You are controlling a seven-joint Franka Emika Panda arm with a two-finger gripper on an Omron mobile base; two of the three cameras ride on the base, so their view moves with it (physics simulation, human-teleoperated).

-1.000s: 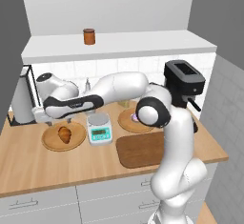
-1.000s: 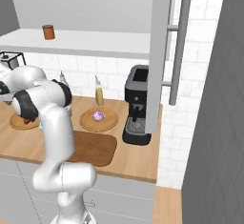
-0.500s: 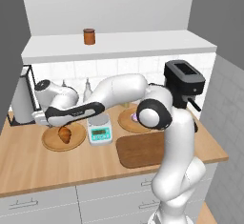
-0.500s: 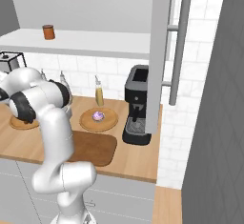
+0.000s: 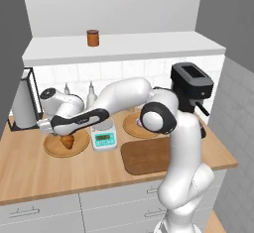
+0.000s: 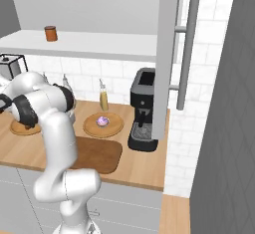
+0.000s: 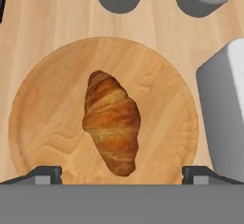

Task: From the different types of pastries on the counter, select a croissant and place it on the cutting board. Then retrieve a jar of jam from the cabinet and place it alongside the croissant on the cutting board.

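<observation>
The white robot arm (image 5: 124,95) reaches far over to the left, low above the counter (image 5: 30,170). Its hand is right over a round wooden plate (image 5: 53,147). A little brown croissant (image 5: 66,141) lies on that plate, just under the hand. A small scale (image 5: 103,138) sits just right of the plate. The dark cutting board (image 5: 146,155) is near the front, right of the scale, with nothing on it. Up high, a small brown jar of jam (image 5: 92,37) stands on the white shelf (image 5: 163,42). A black coffee machine (image 5: 190,88) stands at the far right
</observation>
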